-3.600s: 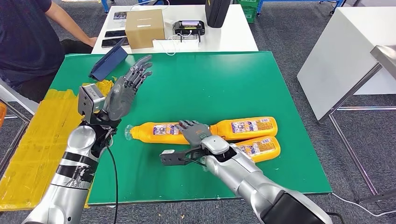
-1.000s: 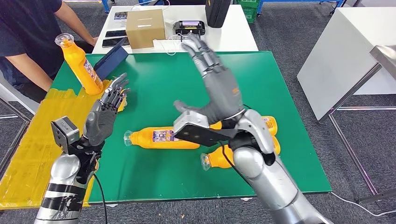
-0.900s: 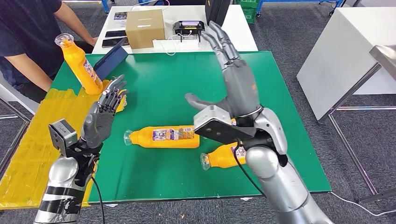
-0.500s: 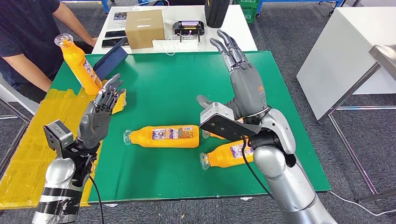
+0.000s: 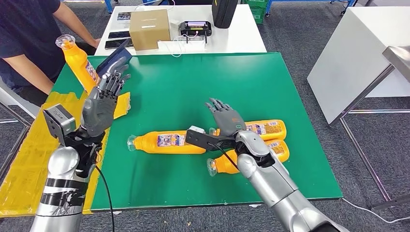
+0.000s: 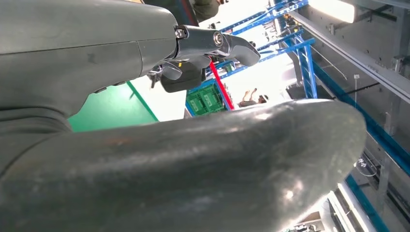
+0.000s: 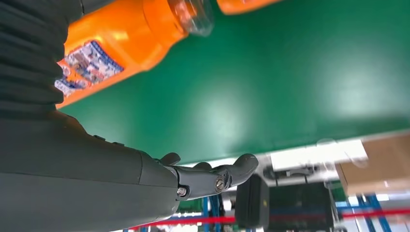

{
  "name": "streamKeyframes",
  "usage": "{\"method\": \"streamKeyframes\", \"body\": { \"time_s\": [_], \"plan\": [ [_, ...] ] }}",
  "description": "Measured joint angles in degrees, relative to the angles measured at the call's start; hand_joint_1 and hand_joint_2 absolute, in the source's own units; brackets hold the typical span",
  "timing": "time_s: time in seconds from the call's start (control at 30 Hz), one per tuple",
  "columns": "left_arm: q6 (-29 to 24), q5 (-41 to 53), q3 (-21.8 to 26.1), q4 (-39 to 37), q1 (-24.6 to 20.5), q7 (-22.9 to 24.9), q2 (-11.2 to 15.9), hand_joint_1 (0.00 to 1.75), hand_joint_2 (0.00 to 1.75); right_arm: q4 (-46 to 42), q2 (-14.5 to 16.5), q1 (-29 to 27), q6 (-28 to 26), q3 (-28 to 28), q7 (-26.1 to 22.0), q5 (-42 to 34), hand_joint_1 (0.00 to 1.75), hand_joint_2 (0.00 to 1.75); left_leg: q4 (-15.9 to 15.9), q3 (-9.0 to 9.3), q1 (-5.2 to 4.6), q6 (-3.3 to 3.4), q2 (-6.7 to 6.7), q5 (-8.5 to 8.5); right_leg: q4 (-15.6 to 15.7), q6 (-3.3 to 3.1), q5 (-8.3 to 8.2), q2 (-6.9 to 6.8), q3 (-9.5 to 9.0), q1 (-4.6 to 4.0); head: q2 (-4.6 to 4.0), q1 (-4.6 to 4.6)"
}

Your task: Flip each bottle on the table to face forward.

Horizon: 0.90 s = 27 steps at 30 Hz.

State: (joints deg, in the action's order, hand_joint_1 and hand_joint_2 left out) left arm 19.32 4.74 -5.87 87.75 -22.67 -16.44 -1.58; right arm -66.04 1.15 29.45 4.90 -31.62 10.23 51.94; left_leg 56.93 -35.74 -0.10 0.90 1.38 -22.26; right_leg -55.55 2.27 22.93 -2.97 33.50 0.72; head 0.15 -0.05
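One orange bottle [image 5: 79, 62] stands upright at the green table's [image 5: 193, 82] left edge; left hand [image 5: 100, 105] raised, fingers spread, empty – three bottles [image 5: 167, 142] lie beside the right hand [image 5: 227, 121], also spread, empty

Three bottles [image 5: 167, 141] on table [image 5: 193, 82], near-right part
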Motion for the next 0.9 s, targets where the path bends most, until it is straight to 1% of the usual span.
{"method": "streamKeyframes", "body": {
  "time_s": [0.2,0.33,0.67,0.9],
  "plan": [
    [-0.09,-0.58,-1.16,-1.71,-1.86,-0.02,-0.85,0.0,0.0,8.07,3.64,3.98,2.3,-1.5,-0.52,-1.81,0.0,1.75,0.0,-0.02,0.01,-0.05,0.03,0.03,-0.02,0.0,0.0,0.01,0.06,0.0,0.0,0.01],
    [-0.08,-0.69,-1.91,-2.93,-2.7,-0.05,-1.39,0.0,0.0,12.15,5.93,5.75,2.78,-2.68,-0.8,-2.27,0.0,1.75,0.0,-0.03,0.01,-0.05,0.03,0.04,-0.02,0.0,0.0,0.01,0.06,0.0,0.0,0.0],
    [0.13,-1.28,-3.18,-4.8,-3.94,-0.26,-2.09,0.0,0.0,21.07,9.08,8.46,3.67,-5.24,-0.9,-3.44,0.0,1.75,0.0,-0.06,0.0,-0.05,0.02,0.04,-0.02,0.0,0.0,0.0,0.1,0.0,0.0,0.01],
    [0.24,-1.44,-3.52,-5.37,-4.13,-0.26,-2.3,0.0,0.0,25.39,9.96,9.15,3.6,-5.62,-0.87,-3.63,0.0,1.75,0.0,-0.06,0.0,-0.05,0.03,0.04,-0.02,-0.01,0.0,0.01,0.1,0.0,0.0,0.01]
  ]
}}
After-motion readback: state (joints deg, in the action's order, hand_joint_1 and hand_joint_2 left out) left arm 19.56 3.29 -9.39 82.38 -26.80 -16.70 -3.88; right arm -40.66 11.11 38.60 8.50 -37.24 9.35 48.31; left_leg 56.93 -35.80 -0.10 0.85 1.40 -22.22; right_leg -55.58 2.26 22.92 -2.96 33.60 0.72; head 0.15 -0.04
